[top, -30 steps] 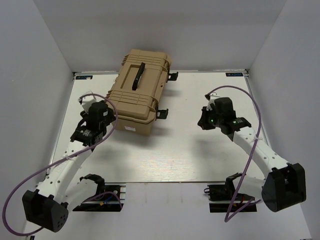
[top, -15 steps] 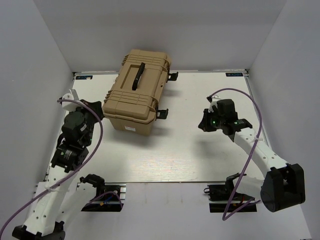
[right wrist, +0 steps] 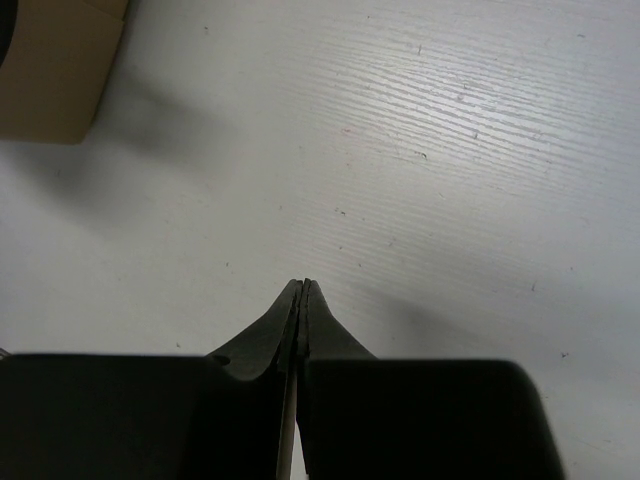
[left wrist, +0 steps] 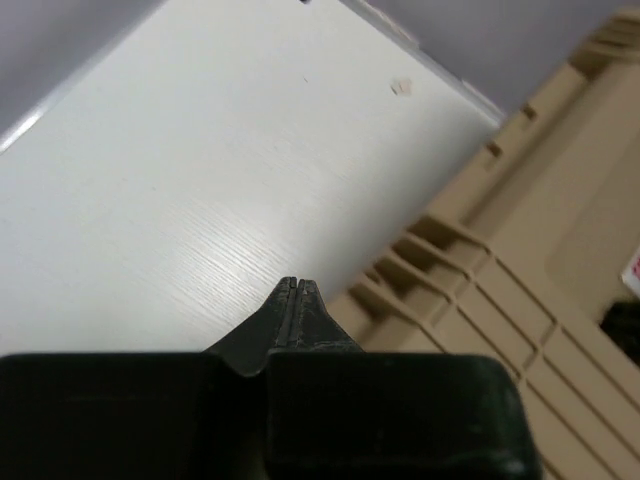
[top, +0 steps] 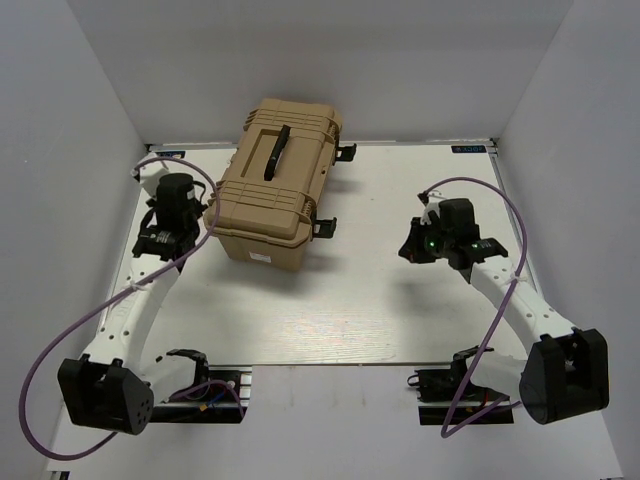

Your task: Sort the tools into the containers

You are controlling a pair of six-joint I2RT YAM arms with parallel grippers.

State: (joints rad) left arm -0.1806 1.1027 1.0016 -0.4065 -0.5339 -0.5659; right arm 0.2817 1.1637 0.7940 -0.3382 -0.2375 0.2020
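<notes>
The tan hard-plastic toolbox with ribbed lid (top: 285, 205) stands on the white table (top: 380, 300), left of centre toward the far edge, with its lid down. Its black top handle (top: 275, 152) lies flat along the lid. A black latch (top: 325, 226) projects from its right side. A white label (top: 262, 258) is on the near wall; its text is too small to read.

The left gripper (left wrist: 298, 285) has its fingers pressed together, holding nothing, just beside the toolbox's left wall. The right gripper (right wrist: 302, 287) has its fingers pressed together, holding nothing, over bare table well apart from the toolbox.

A blue sticker (top: 472, 148) at the table's far right corner is illegible.
</notes>
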